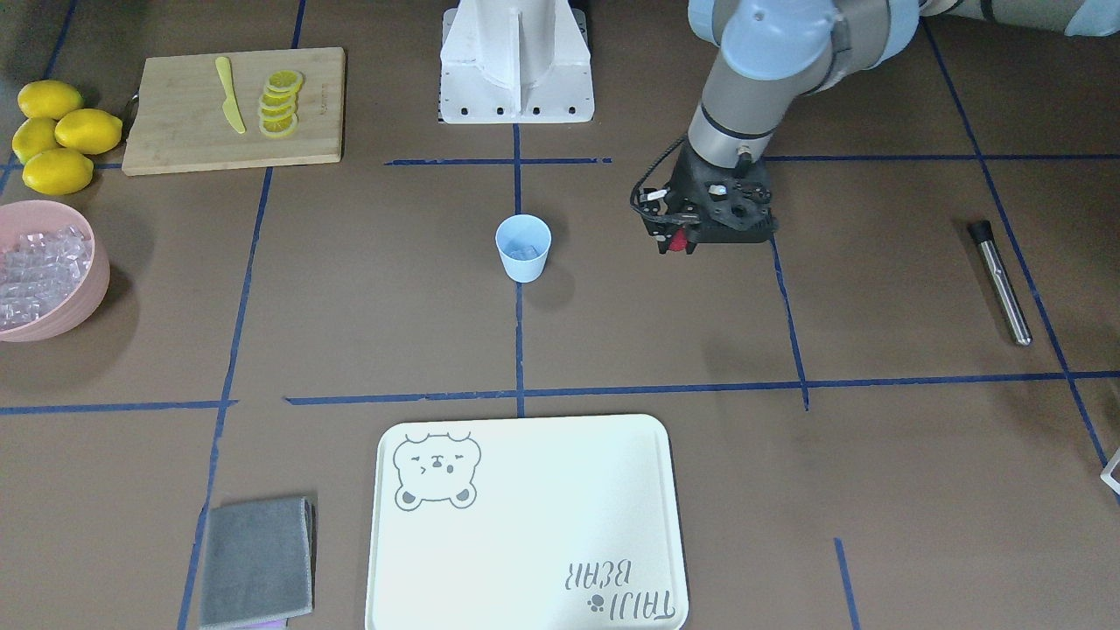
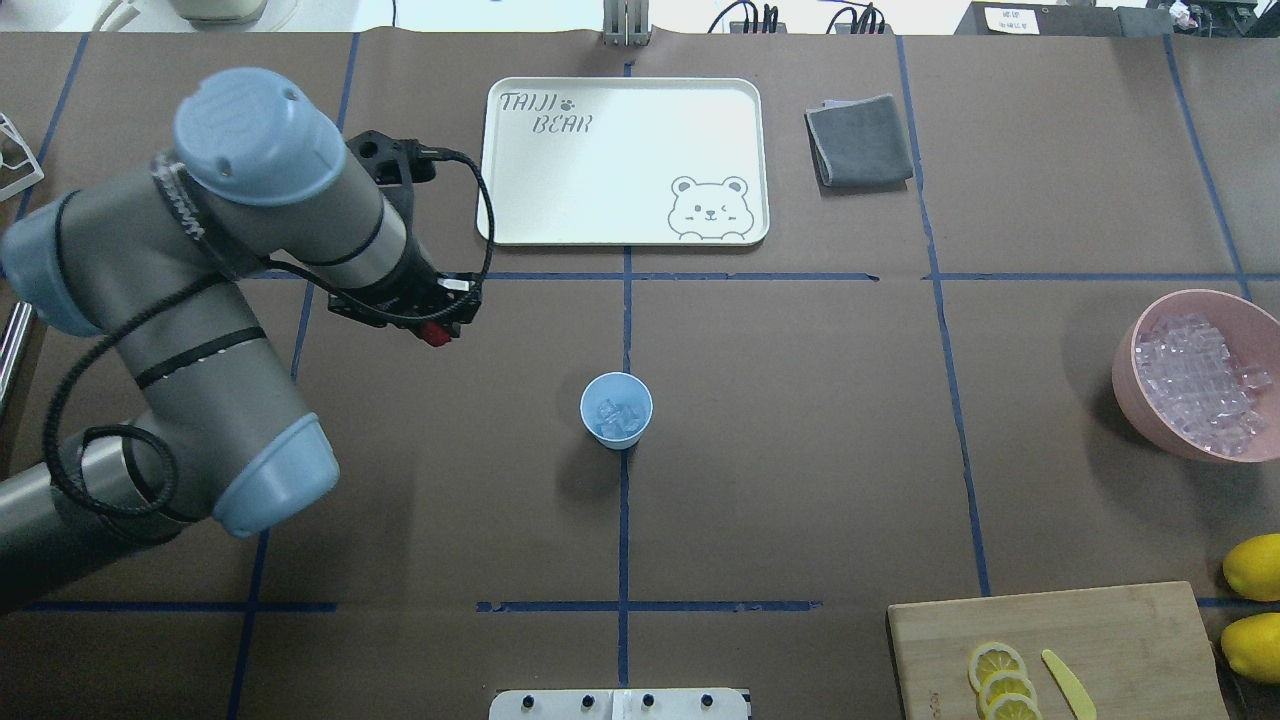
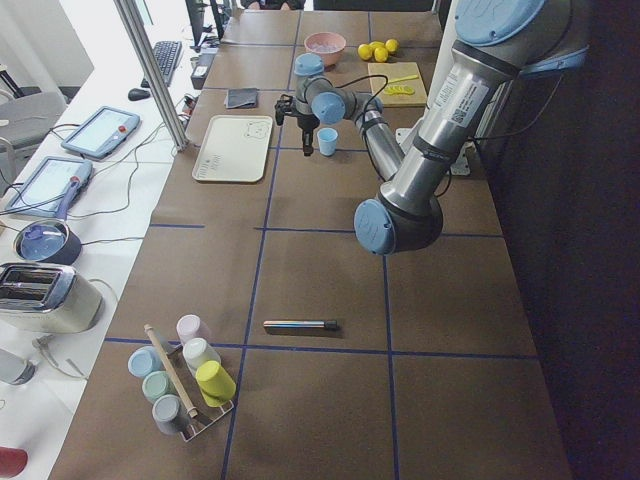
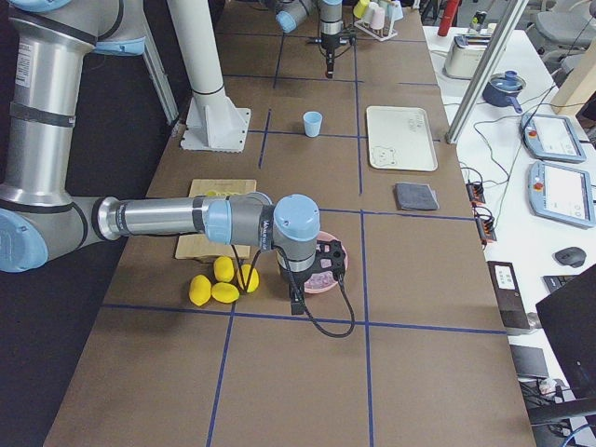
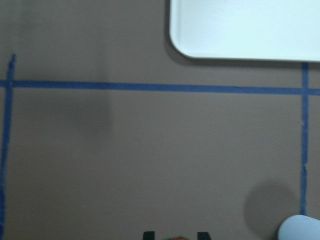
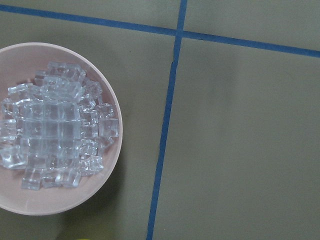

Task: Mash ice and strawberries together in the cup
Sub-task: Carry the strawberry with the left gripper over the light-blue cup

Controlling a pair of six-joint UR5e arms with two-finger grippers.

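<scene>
Left gripper (image 2: 436, 335) hangs above the table (image 2: 800, 450) at the middle left of the overhead view. It is closed narrow on the strawberry (image 1: 674, 241), a red scrap with a hint of green at the bottom edge of the left wrist view. Right gripper (image 4: 298, 301) shows only in the right side view, low in the frame just beside the pink bowl (image 2: 1130, 385). It is wide open.

By size, the pale tray (image 2: 620, 150) lies at top centre of the overhead view. The pink bowl sits at the right edge, heaped with spare cubes (image 6: 55, 125). The cup (image 2: 616, 410) stands upright at the centre on a blue tape line (image 2: 624, 520), well apart from the left gripper. The metal muddler (image 1: 999, 282) lies flat at the far right of the front-facing view, with nothing touching it. Some ice (image 2: 617, 418) lies in the bottom of the cup; the berry is not in it yet.

The step in hand seems to be carrying the berry to the cup, and mashing has not begun. The cup's mouth is small, so a release slightly off centre could bounce the berry off the rim onto the table. The cup looks light and tapered, so a finger coming in low could clip the rim and tip it, spilling the ice. A soft berry may also cling to one finger when the grip opens.
</scene>
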